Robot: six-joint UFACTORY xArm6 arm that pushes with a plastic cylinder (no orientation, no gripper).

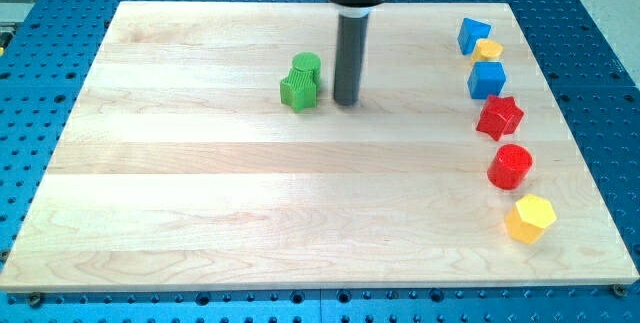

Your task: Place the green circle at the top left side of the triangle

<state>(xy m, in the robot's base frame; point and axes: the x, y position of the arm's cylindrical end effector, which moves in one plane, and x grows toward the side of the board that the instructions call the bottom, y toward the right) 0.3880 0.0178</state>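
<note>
My tip [347,101]: lower end of a smooth dark rod, no jaws to open or close, nothing held, set down just to the view's right of the green pair and seemingly touching neither. Green circle [306,65], ribbed cylinder, touches green star [297,91]; both matte, on pale wooden board [200,213]. View's right column: blue triangle-like wedge [473,35], yellow block [488,49], blue cube [487,79], red star [499,116], red cylinder [510,166], yellow hexagon [529,217]; step judged: approach, next swing round to the circle's left and push rightward.

We see a pale, smooth wooden board [200,213], a matt dark rod [348,58], ribbed matt green blocks [300,83] and a perforated blue metal table [40,308].
</note>
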